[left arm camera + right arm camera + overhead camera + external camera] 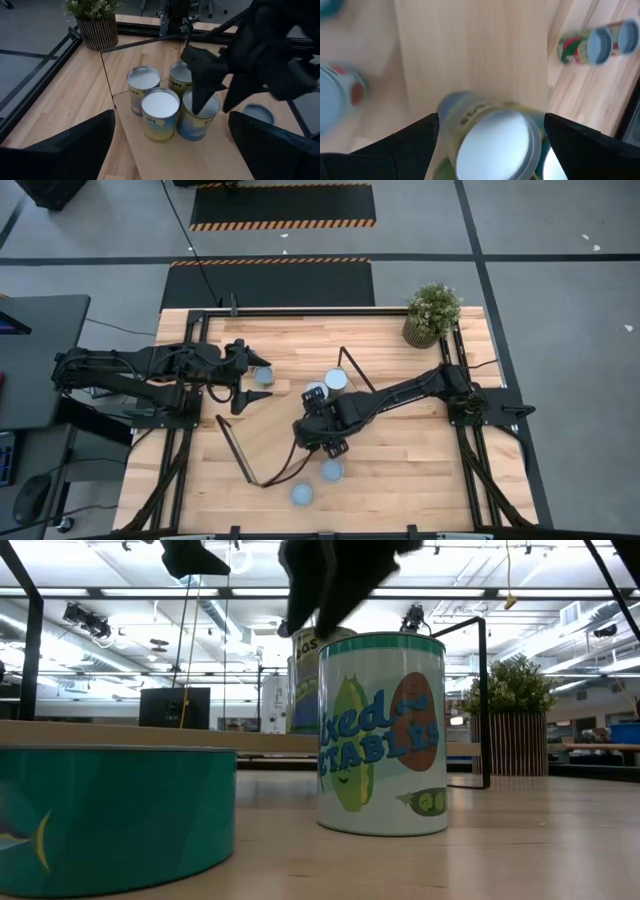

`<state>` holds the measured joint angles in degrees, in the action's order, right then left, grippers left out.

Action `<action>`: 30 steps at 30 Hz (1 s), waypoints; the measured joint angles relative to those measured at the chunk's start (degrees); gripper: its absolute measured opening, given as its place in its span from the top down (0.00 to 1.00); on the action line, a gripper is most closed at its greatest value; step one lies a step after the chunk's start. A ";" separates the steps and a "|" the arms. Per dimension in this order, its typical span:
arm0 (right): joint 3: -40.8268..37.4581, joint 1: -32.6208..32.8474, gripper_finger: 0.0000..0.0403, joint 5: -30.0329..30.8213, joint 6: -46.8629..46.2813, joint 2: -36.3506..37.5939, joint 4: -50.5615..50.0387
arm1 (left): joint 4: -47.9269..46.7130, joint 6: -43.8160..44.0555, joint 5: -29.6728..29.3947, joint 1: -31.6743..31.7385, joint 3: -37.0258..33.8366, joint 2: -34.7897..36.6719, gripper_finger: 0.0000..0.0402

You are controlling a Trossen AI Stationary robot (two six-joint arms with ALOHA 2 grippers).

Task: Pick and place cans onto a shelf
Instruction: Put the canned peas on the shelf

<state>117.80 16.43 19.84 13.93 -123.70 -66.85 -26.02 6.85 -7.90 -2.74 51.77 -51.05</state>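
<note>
Already four cans (160,114) stand bunched on the shelf (200,160), packed close, likely to spare room. Right gripper (216,97) hangs over them, fingers spread wide around none. Left gripper (243,376) waits beside the shelf end, fingers wide.

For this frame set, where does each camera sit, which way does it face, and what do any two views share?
High view: overhead, straight down on the shelf; both arms show, right gripper over the cans.
Low view: table height, facing a mixed-vegetables can; dark gripper parts hang from above.
Left wrist view: on the left arm, facing four clustered cans and the right gripper; own fingers at the bottom.
Right wrist view: looking down on a can top, own fingers flanking.
Shared: high and left wrist views both show the potted plant.
</note>
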 joint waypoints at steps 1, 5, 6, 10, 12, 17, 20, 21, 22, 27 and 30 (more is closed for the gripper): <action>-0.62 -0.01 0.09 0.73 -0.10 -0.03 -0.14 | -0.04 0.01 0.01 0.00 0.02 0.00 0.01; -1.13 0.30 0.09 3.87 -0.22 -0.07 -2.76 | -0.07 0.02 0.02 0.00 0.02 0.00 0.01; -1.15 0.47 0.09 4.76 -0.22 -0.07 -3.64 | -0.07 0.04 0.00 0.00 0.02 0.00 0.01; -1.20 1.25 0.10 7.21 -0.22 -0.07 -5.32 | -0.11 0.04 0.02 0.00 0.00 0.00 0.01; -1.20 1.70 0.10 7.34 -0.22 -0.07 -5.69 | -0.10 0.04 0.00 0.00 0.02 0.00 0.01; -0.04 2.97 0.12 7.31 -0.84 -0.07 -7.33 | -0.18 0.04 0.02 0.00 0.02 0.00 0.01; 1.83 3.40 0.12 7.55 -2.54 0.02 -8.81 | -0.63 0.04 0.02 0.00 0.01 0.00 0.01; 2.42 3.43 0.13 7.61 -3.39 0.02 -9.52 | -0.62 0.04 0.02 0.00 0.02 0.00 0.01; 2.88 3.43 0.13 7.85 -4.28 0.02 -9.92 | -0.58 0.04 0.02 0.00 0.02 0.00 0.01; 3.04 3.47 0.13 9.86 -9.40 0.04 -12.34 | 2.47 0.95 0.02 -0.18 -2.85 -1.02 0.01; 3.05 3.85 0.13 10.17 -13.49 0.09 -14.75 | 5.75 1.25 -0.91 -0.43 -5.41 -2.33 0.01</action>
<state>120.85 20.28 30.01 0.44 -123.61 -81.60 -20.27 8.10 -8.81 -3.18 46.36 -53.37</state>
